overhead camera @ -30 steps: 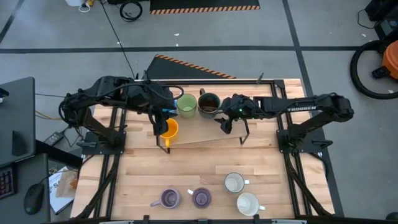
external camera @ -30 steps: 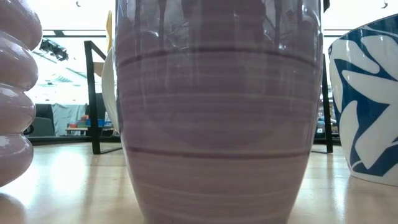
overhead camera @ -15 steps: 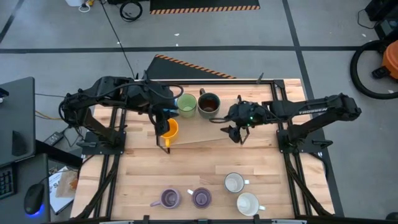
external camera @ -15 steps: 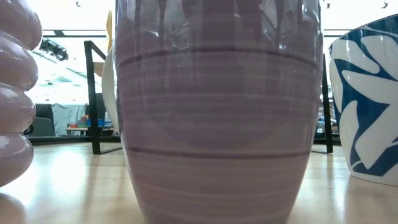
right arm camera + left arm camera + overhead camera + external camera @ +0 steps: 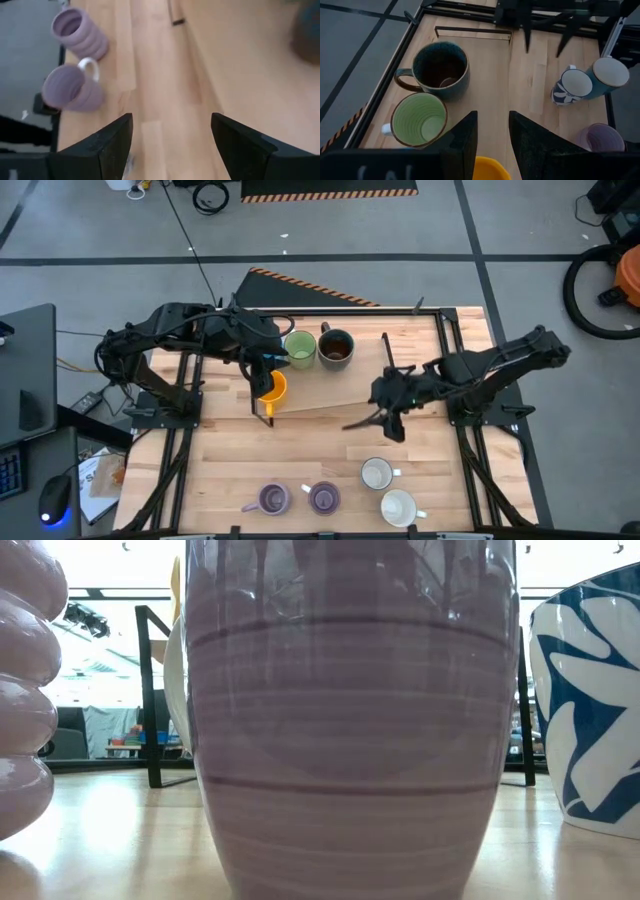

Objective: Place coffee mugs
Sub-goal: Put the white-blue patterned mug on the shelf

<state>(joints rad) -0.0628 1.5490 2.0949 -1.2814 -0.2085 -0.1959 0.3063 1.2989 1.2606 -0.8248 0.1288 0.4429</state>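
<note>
My left gripper [image 5: 263, 373] is part open and empty above an orange mug [image 5: 272, 389] at the near left corner of a raised wooden shelf [image 5: 330, 388]. A green mug [image 5: 300, 348] and a dark brown mug [image 5: 336, 348] stand upright on the shelf behind it. My right gripper [image 5: 372, 426] hangs open and empty over the shelf's near edge, right of centre. Near the table's front edge stand two purple mugs [image 5: 273, 499] [image 5: 323, 498] and two white mugs [image 5: 377, 473] [image 5: 398, 506]. The right wrist view shows the purple mugs [image 5: 70, 87] beyond the open fingers. My left gripper comes at the orange mug from above and from the table's left, slanting down. Its fingers [image 5: 465, 142] are in the air above the mug. The gripper does not touch the mug. I cannot tell whether the mug's base rests on the shelf.
The shelf stands on black metal legs [image 5: 255, 412] over the far half of the table. Bare wood lies between the shelf and the mugs at the front. In the low view a purple mug [image 5: 350, 720] fills the picture, with a white-and-blue mug [image 5: 590, 710] beside it.
My right gripper has drawn away from the dark brown mug, going toward the table's near edge and a little right, rising and turning as it went. It carries nothing. The brown mug stays on the shelf.
</note>
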